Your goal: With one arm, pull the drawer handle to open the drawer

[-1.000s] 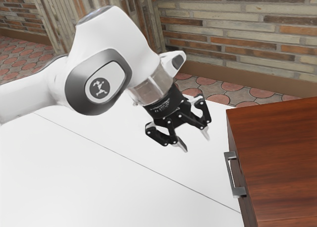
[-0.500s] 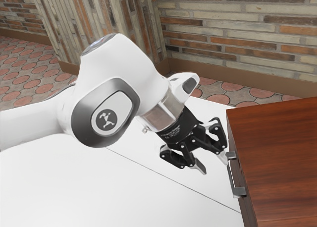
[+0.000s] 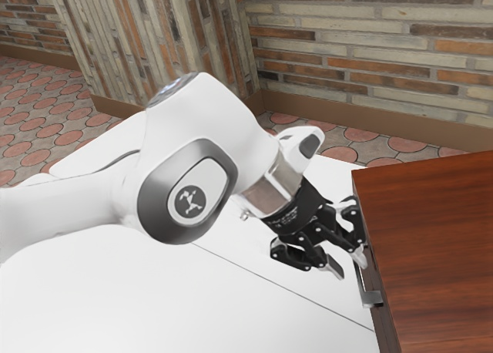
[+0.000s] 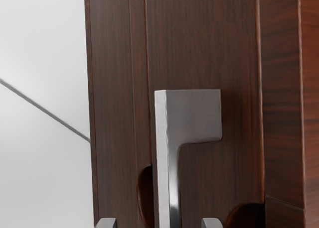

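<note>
The handle (image 3: 370, 286) is a stiff metal bar fixed to the drawer (image 4: 199, 58) front, on the cabinet (image 3: 431, 245) side facing the worktop (image 3: 115, 291). It looks smooth and likely slippery, so grip its straight middle. The hand (image 3: 349, 259) is released, its fingers astride the bar and seemingly not touching it. The small white lettering on the hand is unreadable.
</note>
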Robot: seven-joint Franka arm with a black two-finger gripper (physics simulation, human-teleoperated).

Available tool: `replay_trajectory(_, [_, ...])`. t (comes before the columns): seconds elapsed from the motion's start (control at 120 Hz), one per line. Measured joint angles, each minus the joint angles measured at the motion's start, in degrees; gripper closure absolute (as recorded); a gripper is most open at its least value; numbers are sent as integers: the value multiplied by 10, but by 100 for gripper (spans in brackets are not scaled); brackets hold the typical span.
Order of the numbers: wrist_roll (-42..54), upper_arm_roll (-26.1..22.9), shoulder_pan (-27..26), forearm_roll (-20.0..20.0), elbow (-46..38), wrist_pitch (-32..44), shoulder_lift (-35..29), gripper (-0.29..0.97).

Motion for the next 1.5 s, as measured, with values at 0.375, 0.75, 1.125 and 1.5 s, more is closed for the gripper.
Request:
replay_trajectory(0.375, [5, -2, 1, 3, -7, 4, -1, 70])
replay_trajectory(0.75, [7, -5, 1, 6, -15, 1, -6, 74])
replay_trajectory(1.125, [6, -2, 2, 10, -19, -15, -14, 75])
replay_trajectory(1.5, [8, 6, 5, 15, -44, -23, -37, 76])
